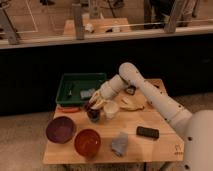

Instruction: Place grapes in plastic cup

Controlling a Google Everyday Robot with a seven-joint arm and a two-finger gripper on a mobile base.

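On the wooden surface (160, 145), the closed gripper (95, 103) is held directly above the plastic cup (93, 115), grapes (90, 106) clamped.

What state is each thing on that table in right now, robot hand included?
gripper: shut, right above the plastic cup
grapes: at the gripper's tip, over the cup
plastic cup: upright
white cup: upright, beside the plastic cup
orange-red bowl: upright
purple bowl: upright
green tray: flat, small items inside
black phone: lying flat
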